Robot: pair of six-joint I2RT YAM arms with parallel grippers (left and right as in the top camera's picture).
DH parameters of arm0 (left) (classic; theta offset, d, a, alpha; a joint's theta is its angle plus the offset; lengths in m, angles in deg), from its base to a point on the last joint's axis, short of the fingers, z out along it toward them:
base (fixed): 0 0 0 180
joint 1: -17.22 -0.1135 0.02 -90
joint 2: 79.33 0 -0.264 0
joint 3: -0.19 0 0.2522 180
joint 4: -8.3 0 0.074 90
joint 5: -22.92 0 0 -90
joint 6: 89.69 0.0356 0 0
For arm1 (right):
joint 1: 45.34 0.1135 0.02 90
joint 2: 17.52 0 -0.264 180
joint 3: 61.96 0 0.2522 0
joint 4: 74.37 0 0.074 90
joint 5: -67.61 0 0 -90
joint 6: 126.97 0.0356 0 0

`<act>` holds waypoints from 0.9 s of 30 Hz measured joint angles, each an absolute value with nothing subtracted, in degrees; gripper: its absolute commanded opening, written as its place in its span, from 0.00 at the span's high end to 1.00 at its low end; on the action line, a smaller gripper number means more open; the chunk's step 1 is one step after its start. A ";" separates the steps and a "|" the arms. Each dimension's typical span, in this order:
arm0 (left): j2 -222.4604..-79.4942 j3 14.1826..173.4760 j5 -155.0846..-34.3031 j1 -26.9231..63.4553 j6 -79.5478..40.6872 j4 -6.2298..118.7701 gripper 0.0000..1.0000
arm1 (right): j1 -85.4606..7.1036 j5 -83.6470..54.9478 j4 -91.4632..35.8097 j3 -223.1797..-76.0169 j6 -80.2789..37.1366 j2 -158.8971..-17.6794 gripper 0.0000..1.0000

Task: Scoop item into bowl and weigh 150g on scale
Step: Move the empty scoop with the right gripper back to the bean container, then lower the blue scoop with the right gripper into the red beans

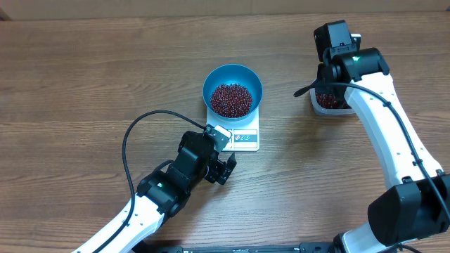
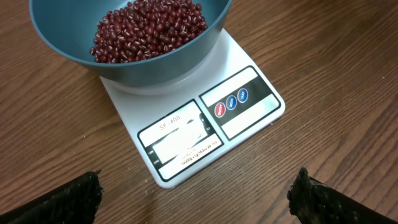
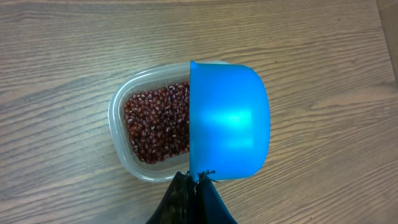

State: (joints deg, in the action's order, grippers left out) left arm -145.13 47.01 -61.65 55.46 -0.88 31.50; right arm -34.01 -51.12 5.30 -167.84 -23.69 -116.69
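Right pincer (image 3: pixel 194 186) grips the blue scoop (image 3: pixel 229 118), hiding part of the tub (image 3: pixel 116 118) well right of the scale (image 2: pixel 180 99), where the bowl (image 2: pixel 161 62) of beans (image 2: pixel 149 31) sits; left pincer (image 2: pixel 196 194) is open wide beside its unreadable screen (image 2: pixel 177 146).

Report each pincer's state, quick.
Left pincer: open, holding nothing.
Right pincer: closed on the blue scoop.

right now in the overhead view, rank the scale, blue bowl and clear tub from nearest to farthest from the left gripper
1. scale, just ahead of the open left gripper
2. blue bowl, sitting on the scale's far end
3. clear tub, far off on the right side
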 measured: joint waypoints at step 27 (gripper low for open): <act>-145.13 47.01 -61.62 55.46 -0.88 31.50 0.01 | -34.05 -55.01 -4.52 -161.30 -25.24 -122.16 0.96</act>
State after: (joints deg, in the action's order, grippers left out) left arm -145.13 47.01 -61.62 55.46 -0.88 31.50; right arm -34.05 -55.01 -4.52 -161.30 -25.24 -122.16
